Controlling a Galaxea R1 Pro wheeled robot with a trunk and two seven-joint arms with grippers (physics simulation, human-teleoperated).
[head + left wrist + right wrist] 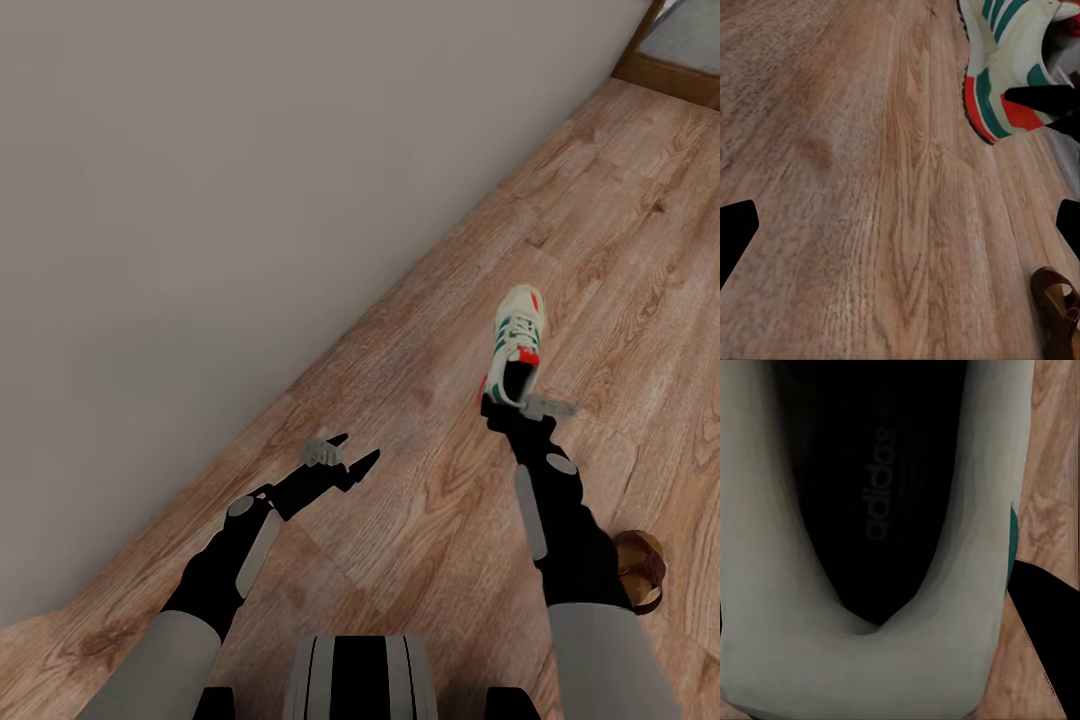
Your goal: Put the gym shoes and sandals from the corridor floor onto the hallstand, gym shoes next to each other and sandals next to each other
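The heel of the gym shoe is covered in the head view by the right tool, so its grip cannot be judged there. In the right wrist view the shoe's toe and sides are cut off by the edges. Just behind the right forearm, a sandal is half hidden. In the left wrist view it is cropped at the corner.

Bare floor lies open between the arms — wall close left, sandal right.
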